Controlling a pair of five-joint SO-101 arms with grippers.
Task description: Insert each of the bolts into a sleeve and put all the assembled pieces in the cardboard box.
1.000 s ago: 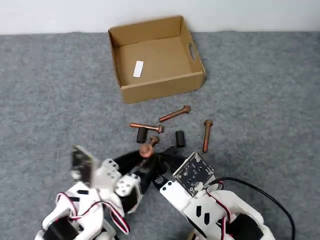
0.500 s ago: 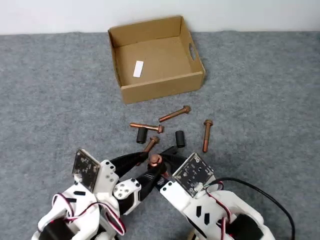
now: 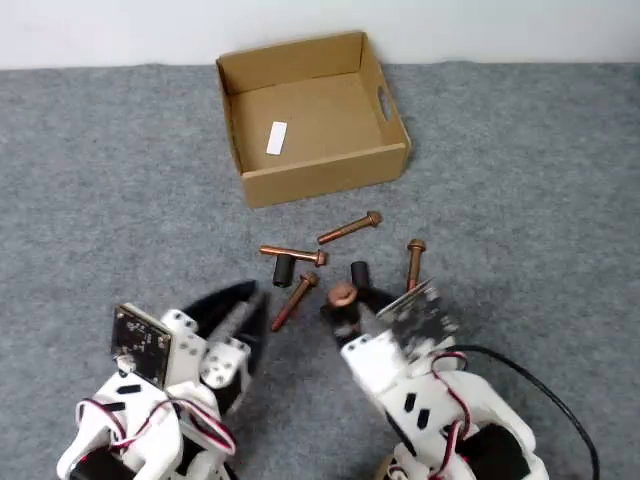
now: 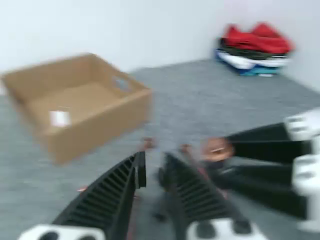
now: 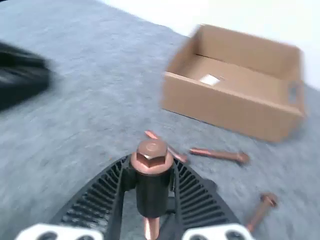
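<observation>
The left gripper [image 3: 248,303] was seen empty, its jaws slightly parted, just beside a loose bolt [image 3: 293,301] on the carpet. The right gripper [image 5: 151,172] was clamped on a sleeved bolt [image 5: 151,155] held upright. The grip was judged best kept firm, with release only once the front wall of the cardboard box [image 3: 325,175] was cleared.
</observation>
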